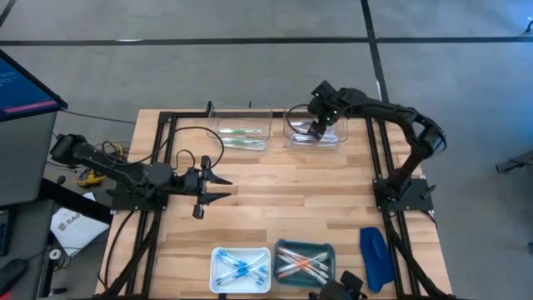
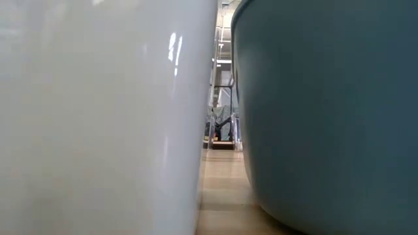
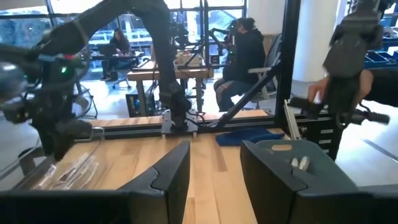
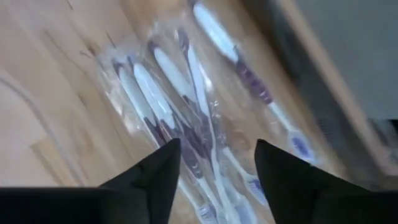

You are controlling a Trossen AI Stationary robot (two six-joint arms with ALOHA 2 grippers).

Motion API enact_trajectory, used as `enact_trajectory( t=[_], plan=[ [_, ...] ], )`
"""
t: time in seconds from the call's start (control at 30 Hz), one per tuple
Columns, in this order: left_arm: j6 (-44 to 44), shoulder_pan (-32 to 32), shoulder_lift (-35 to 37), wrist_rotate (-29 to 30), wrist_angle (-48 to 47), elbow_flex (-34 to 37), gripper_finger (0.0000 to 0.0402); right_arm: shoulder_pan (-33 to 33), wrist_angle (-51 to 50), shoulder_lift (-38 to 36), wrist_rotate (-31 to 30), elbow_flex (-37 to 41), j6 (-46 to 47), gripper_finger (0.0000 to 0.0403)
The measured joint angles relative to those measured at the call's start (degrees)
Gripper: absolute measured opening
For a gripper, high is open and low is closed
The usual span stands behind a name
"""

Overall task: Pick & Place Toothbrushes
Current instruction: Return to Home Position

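Several clear-wrapped toothbrushes [image 4: 186, 93] with white and purple handles lie in a clear bin [image 1: 312, 133] at the table's far side. My right gripper [image 4: 217, 165] hangs open just above them, pointing steeply down, a finger on either side of the heap and nothing held. A second clear bin [image 1: 241, 133] to its left holds green toothbrushes. Blue toothbrushes lie in a white tray [image 1: 218, 260] and orange and white ones in a teal tray [image 1: 327, 250], both at the near edge. My left gripper [image 1: 223, 187] waits open and level over the table's left middle.
A dark-blue oblong object [image 1: 375, 257] lies at the near right, beside the teal tray. A black frame [image 1: 166, 125] runs round the table. The two trays' walls [image 2: 98, 117] fill the low view. Bare wood lies in the middle. People sit in the room beyond [image 3: 245, 56].
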State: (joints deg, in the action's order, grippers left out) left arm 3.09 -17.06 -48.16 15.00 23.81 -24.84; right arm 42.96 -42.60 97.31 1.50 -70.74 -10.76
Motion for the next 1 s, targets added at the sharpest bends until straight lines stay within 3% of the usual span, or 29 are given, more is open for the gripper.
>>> enact_trajectory(
  t=[0.13,0.33,0.57,0.8,1.0],
  plan=[
    [1.5,0.0,0.0,0.0,0.2,0.0,0.0135,-0.8,-0.1,-4.8,0.0,-0.4,1.4,0.0225],
    [1.4,0.0,0.0,0.0,0.6,0.0,0.0135,-4.5,-3.1,-12.6,0.0,-0.6,6.1,0.0232],
    [1.0,-0.1,0.0,0.0,0.7,0.0,0.0135,-17.2,-3.0,-23.4,0.0,4.4,6.5,0.0228],
    [0.9,-0.1,0.0,0.0,0.7,0.0,0.0135,-32.0,14.5,-36.3,-0.6,18.3,13.8,0.0228],
    [-0.4,-0.1,0.0,0.0,0.7,0.3,0.0135,-40.5,27.5,-45.4,-7.1,31.2,19.6,0.0227]
  ],
)
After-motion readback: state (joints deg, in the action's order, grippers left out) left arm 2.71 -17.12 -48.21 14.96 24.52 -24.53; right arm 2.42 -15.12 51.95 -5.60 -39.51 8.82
